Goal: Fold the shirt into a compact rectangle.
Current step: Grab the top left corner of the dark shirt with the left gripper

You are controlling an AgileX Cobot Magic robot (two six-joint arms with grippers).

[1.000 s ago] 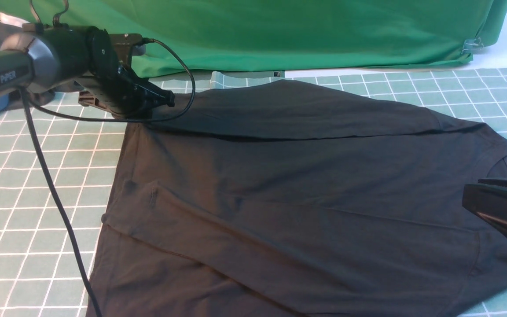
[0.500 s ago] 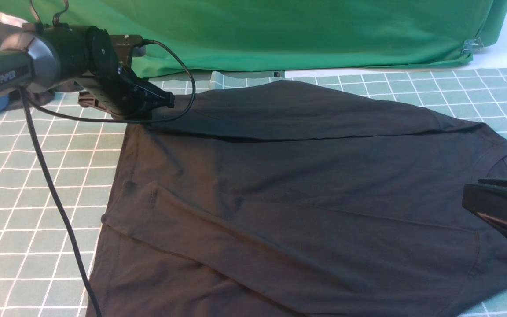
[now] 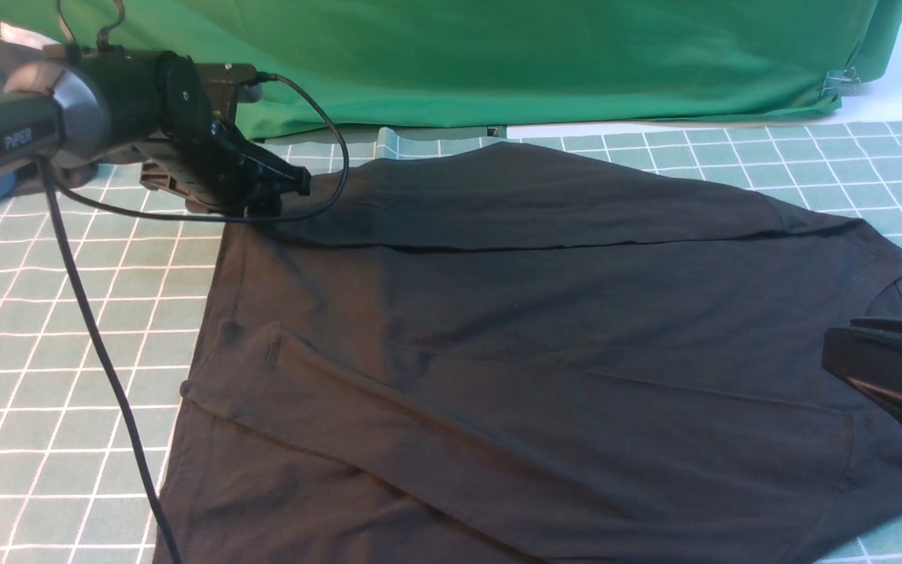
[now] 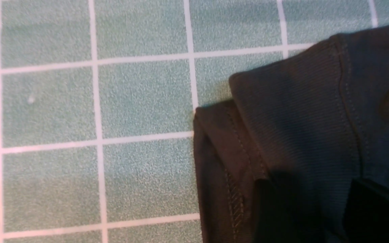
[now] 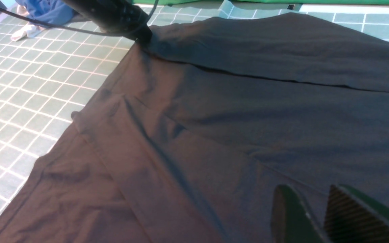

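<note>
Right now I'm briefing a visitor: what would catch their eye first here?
A big black shirt spread over the checked green mat, its far edge folded over. The left fingers sit at its far left corner, and a bright green cloth fills the back.

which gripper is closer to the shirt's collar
Right. The right gripper is just beside the collar, at the right end of the shirt. The left gripper is at the shirt's far left corner, a full shirt-length away.

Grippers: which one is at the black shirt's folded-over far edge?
The left gripper, at the far-left corner of the shirt; the right gripper hovers near the collar.
</note>
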